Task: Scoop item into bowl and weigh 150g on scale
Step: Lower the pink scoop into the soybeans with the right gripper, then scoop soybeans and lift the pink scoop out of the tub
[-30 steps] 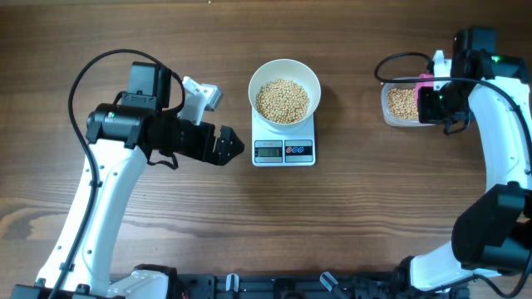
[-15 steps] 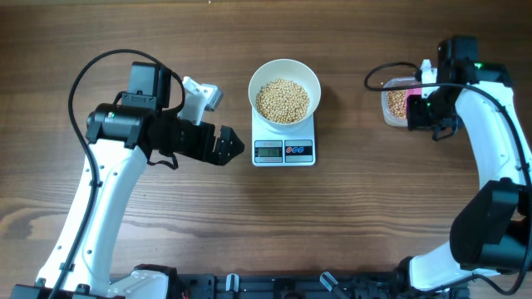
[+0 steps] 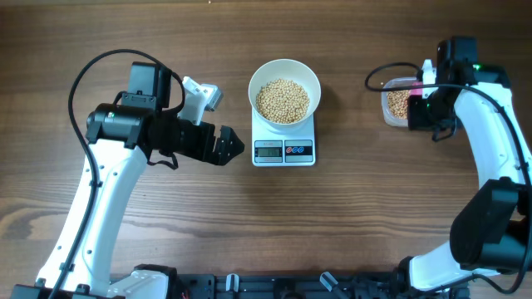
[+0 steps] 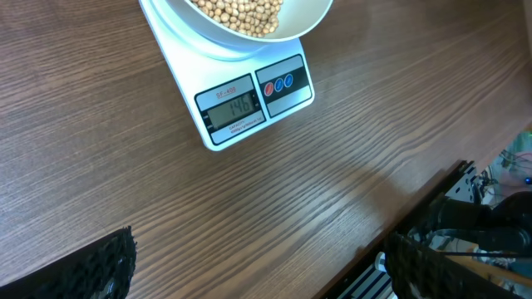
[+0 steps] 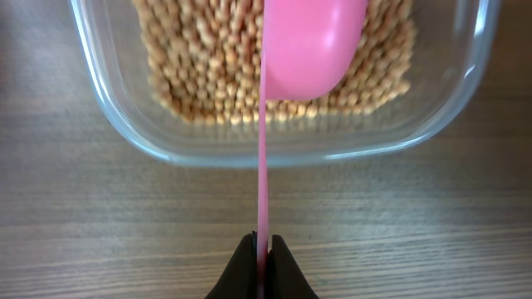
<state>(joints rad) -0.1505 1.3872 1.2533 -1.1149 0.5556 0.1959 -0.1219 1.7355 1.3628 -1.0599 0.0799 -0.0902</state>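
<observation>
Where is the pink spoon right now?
In the right wrist view, the pink spoon is over the beans in the clear tub, its thin handle pinched by the right gripper. From overhead, that tub sits far right of the scale.

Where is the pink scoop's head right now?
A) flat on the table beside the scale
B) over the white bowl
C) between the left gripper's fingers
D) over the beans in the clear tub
D: the right gripper pinches the pink scoop by its handle, head over the beans in the clear tub.
</observation>
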